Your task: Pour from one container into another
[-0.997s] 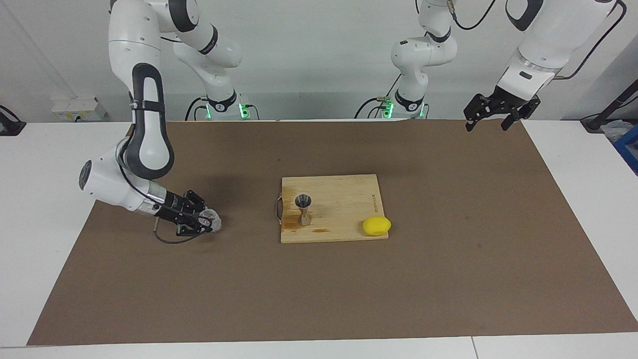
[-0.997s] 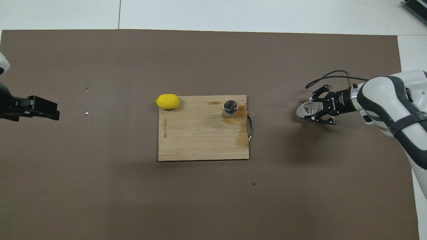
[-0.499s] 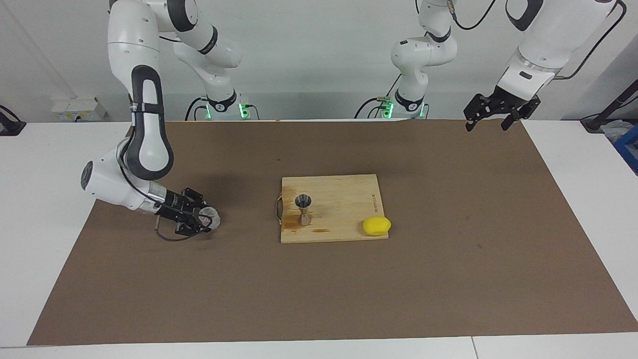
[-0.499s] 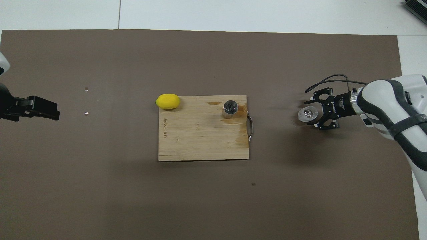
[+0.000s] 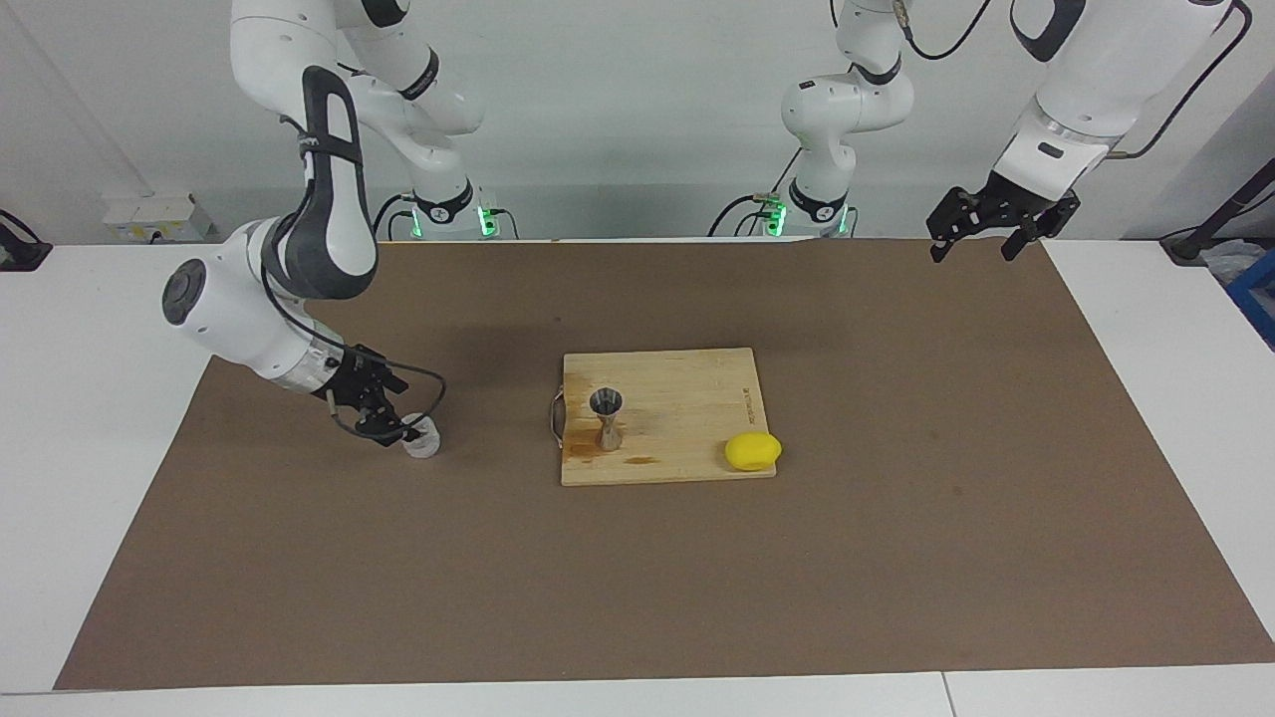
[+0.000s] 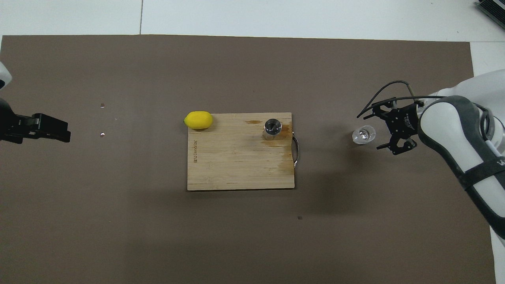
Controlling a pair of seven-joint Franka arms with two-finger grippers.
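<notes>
The clear cup [image 5: 422,442] [image 6: 363,135] stands upright on the brown mat toward the right arm's end of the table. My right gripper [image 5: 396,430] [image 6: 376,130] is open just beside it, a little raised, fingers spread and not touching it. The metal jigger [image 5: 606,418] [image 6: 272,128] stands upright on the wooden cutting board [image 5: 687,398] [image 6: 236,165], near the board's handle. My left gripper [image 5: 973,249] [image 6: 59,133] waits open in the air over the mat's edge at the left arm's end, holding nothing.
A yellow lemon [image 5: 752,451] [image 6: 198,120] lies at the board's corner toward the left arm's end. Wet stains mark the board around the jigger. The brown mat [image 5: 896,518] [image 6: 118,217] covers most of the table.
The right gripper opened and let go of the cup, which now stands on the mat. The right arm rose and drew back a little. The left arm has not moved.
</notes>
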